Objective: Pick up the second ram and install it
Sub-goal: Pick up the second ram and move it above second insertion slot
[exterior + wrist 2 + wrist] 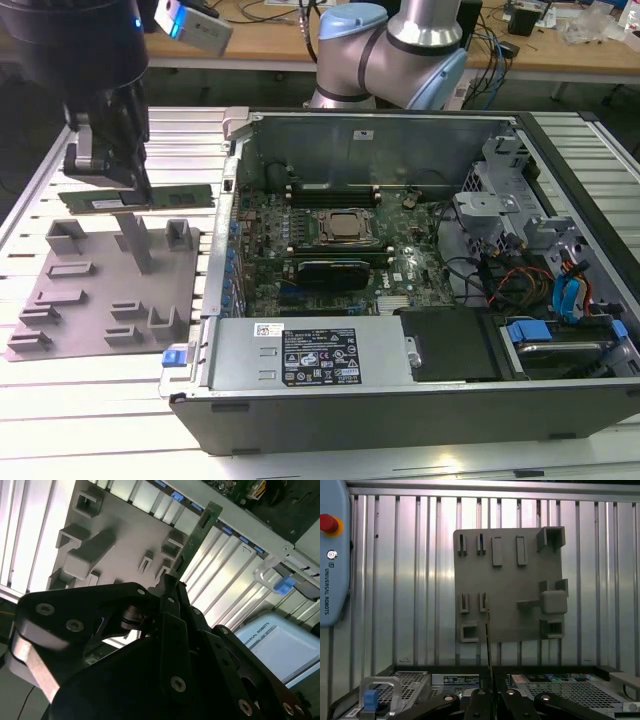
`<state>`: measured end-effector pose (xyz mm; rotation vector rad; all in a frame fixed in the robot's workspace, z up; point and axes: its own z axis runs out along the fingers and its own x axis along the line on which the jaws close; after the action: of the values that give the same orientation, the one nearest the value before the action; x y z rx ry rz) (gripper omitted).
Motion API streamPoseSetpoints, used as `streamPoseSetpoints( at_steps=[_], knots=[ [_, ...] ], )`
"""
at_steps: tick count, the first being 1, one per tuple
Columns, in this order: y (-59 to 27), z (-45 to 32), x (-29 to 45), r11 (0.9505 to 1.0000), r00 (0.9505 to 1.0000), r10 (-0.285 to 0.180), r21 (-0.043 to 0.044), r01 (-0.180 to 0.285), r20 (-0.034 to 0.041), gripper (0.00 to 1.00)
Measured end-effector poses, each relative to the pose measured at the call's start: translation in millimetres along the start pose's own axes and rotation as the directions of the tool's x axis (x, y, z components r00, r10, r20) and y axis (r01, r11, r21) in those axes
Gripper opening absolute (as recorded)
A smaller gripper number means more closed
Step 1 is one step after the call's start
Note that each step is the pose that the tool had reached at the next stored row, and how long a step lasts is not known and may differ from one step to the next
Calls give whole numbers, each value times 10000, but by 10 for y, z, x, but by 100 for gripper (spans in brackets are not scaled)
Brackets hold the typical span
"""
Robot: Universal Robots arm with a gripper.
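Note:
The second ram, a long flat green stick, hangs level above the grey fixture plate at the exterior view's left. My gripper comes down on it from above and is shut on its upper edge near the middle. In the second wrist view the second ram juts out edge-on from the black fingers. In the first wrist view the second ram is a thin dark line over the fixture plate, held by the gripper.
The open computer case lies to the exterior view's right of the fixture. Inside it, black socket rails sit behind the processor, near cables and drive bays. Grey blocks and a post stand up from the fixture. A pendant lies on the slatted table.

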<state>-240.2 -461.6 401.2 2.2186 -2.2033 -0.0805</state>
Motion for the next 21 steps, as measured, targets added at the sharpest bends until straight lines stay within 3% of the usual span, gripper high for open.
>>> streamPoseSetpoints(
  at_steps=[2,4,9,16,21],
  knots=[
    [-49,-3,0,10000,10000,0,-1,0,-1,11],
    [-169,-8,1,10000,10000,-2,-1,2,-1,11],
    [-352,-16,2,10000,10000,-1,0,1,-1,11],
    [-718,-33,4,10000,10000,-1,-1,1,0,11],
    [-858,-40,5,10000,10000,0,0,0,-1,11]
  ],
)
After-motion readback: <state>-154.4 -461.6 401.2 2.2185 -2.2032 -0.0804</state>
